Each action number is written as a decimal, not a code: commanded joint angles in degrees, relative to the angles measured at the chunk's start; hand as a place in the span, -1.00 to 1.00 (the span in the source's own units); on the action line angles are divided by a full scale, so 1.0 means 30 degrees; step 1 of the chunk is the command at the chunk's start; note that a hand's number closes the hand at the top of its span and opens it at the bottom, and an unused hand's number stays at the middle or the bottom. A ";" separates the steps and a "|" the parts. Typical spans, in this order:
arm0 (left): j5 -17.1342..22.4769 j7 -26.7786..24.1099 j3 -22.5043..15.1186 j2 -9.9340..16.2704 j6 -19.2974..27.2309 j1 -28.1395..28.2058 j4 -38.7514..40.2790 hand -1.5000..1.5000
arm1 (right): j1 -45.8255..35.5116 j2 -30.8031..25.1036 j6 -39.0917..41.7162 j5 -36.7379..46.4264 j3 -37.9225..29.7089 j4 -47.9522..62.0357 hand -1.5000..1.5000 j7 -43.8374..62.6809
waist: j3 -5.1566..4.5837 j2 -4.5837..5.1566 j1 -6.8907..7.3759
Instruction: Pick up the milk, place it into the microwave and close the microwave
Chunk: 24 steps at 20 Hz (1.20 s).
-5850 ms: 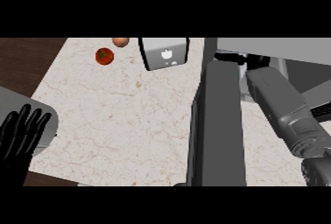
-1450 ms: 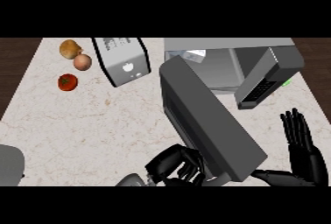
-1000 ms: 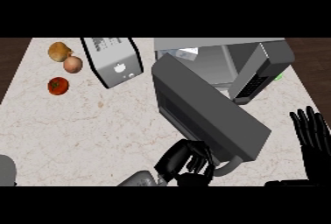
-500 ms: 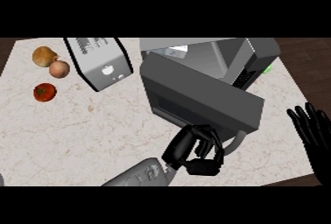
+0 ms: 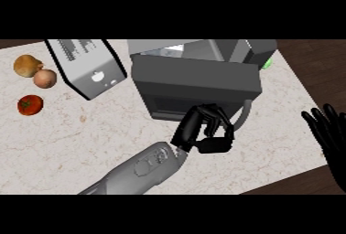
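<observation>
A toaster, grey with slots and a small logo, stands on the counter left of the microwave (image 5: 202, 49). The microwave's dark door (image 5: 196, 86) faces me and is swung almost flat against the body. Its grey handle (image 5: 247, 113) shows at the door's right end. My left hand (image 5: 202, 131) comes up from the lower middle, fingers curled, touching the door's lower edge just left of the handle and holding nothing. My right hand (image 5: 329, 132) rests open at the right edge, fingers up, apart from everything.
A tomato (image 5: 29, 104) and two brownish round vegetables (image 5: 27, 65) (image 5: 45, 78) lie at the counter's far left. The marble counter (image 5: 81, 137) ends at dark wood on the right and lower right. A green object lies on the counter by the microwave's right side.
The microwave door has swung from wide open to almost shut, with my left hand following along its lower edge. The right hand has drawn back from the microwave to the right edge.
</observation>
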 commanded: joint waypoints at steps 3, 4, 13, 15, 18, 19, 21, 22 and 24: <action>0.2448 -0.1111 0.2259 -0.0052 0.0674 -0.1522 0.0298 1.00 | -0.0193 -0.0344 0.0220 -0.1135 -0.0150 -0.0578 -1.00 0.0778 | -0.0099 0.0310 -0.0701; 0.2736 -0.1238 0.2404 -0.0053 0.0555 -0.1739 0.0594 1.00 | -0.0272 -0.0203 0.0331 -0.1402 0.0073 -0.0599 -1.00 0.0842 | -0.0066 0.0383 -0.0663; 0.4463 -0.2871 0.3485 -0.0054 0.0169 -0.3344 0.2770 1.00 | -0.0690 -0.1187 0.0622 -0.2466 -0.0369 -0.1484 -1.00 0.1756 | -0.0014 0.0571 -0.1376; 0.4869 -0.3237 0.3531 -0.0054 -0.0107 -0.3215 0.3293 1.00 | -0.0776 -0.1223 0.0621 -0.2662 -0.0278 -0.1671 -1.00 0.1943 | -0.0023 0.0704 -0.1452; 0.5271 -0.3617 0.3730 -0.0054 -0.0141 -0.3709 0.3446 1.00 | -0.0933 -0.1359 0.0561 -0.3021 -0.0445 -0.1755 -1.00 0.2131 | -0.0005 0.0760 -0.1710; 0.5426 -0.3576 0.3589 -0.0054 -0.0178 -0.3747 0.3526 1.00 | -0.1053 -0.1475 0.0701 -0.3104 -0.0298 -0.1766 -1.00 0.2283 | 0.0008 0.0807 -0.1696; 0.5608 -0.3983 0.3555 -0.0054 -0.0314 -0.3594 0.3737 1.00 | -0.1265 -0.1466 0.0610 -0.3517 -0.0434 -0.2091 -1.00 0.2307 | 0.0003 0.0818 -0.1802; 0.5658 -0.4016 0.3550 -0.0054 -0.0350 -0.3762 0.3858 1.00 | -0.1513 -0.1683 0.0461 -0.3618 -0.0642 -0.2167 -1.00 0.2513 | -0.0006 0.0788 -0.1690; 0.5883 -0.4364 0.3603 -0.0054 -0.0222 -0.3862 0.3916 1.00 | -0.1287 -0.1735 0.0578 -0.3770 -0.0493 -0.2236 -1.00 0.2703 | 0.0010 0.0766 -0.1902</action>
